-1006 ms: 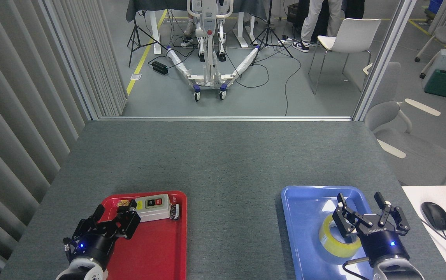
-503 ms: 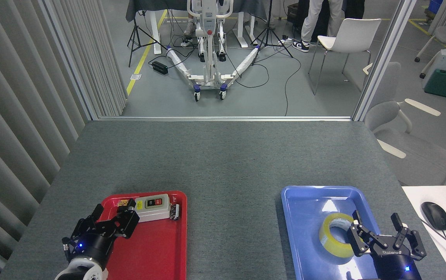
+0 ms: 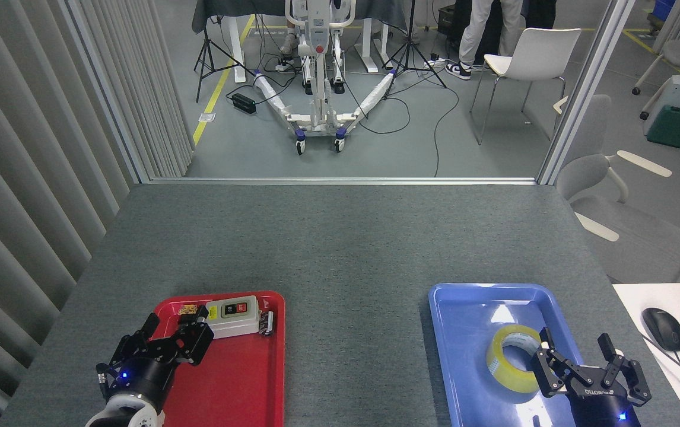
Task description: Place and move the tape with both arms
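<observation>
The tape [image 3: 512,357], a yellow translucent roll with a white core, lies flat in the blue tray [image 3: 470,308] at the lower right. My right gripper [image 3: 575,347] stands open just right of and nearer than the roll, its left finger close beside the roll's rim and nothing between its fingers. Over the left side of the red tray [image 3: 245,379] sits my left gripper [image 3: 175,325], open, its fingers pointing toward a grey switch box [image 3: 232,316] with a red button.
A small dark item [image 3: 266,323] lies right of the switch box in the red tray. A black mouse [image 3: 663,329] and a keyboard corner sit on a white desk at the right. Slatted wall panels run along the left; grey tabletop stretches ahead.
My right gripper has pulled back toward me and to the right, off the tape, which now lies uncovered in the blue tray. The left gripper has barely moved.
</observation>
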### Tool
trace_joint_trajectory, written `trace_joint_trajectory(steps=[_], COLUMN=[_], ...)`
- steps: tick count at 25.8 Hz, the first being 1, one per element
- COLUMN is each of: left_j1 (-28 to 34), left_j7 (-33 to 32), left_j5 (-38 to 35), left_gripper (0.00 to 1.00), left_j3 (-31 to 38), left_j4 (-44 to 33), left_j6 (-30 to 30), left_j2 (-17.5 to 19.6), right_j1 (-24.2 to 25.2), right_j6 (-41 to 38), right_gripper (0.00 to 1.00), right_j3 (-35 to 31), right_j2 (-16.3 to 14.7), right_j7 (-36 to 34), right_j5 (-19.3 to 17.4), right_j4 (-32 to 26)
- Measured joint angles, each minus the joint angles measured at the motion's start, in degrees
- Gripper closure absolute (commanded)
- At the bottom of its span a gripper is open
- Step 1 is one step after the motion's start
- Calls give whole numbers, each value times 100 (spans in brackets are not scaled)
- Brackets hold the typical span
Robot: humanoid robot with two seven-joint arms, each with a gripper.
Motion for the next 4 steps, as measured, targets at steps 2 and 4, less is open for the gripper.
trace_joint_trajectory(steps=[2, 4], left_j1=[0, 0], left_j7=[0, 0], left_j5=[0, 0], left_gripper=[0, 0], left_j3=[2, 4], left_j4=[2, 3], left_j6=[-4, -5], left_j2=[-6, -9], right_j1=[2, 6], right_j6=[0, 0], right_gripper=[0, 0], right_j3=[6, 9], right_j2=[3, 5], right_j7=[7, 10], right_j5=[-1, -1], right_j4=[0, 0])
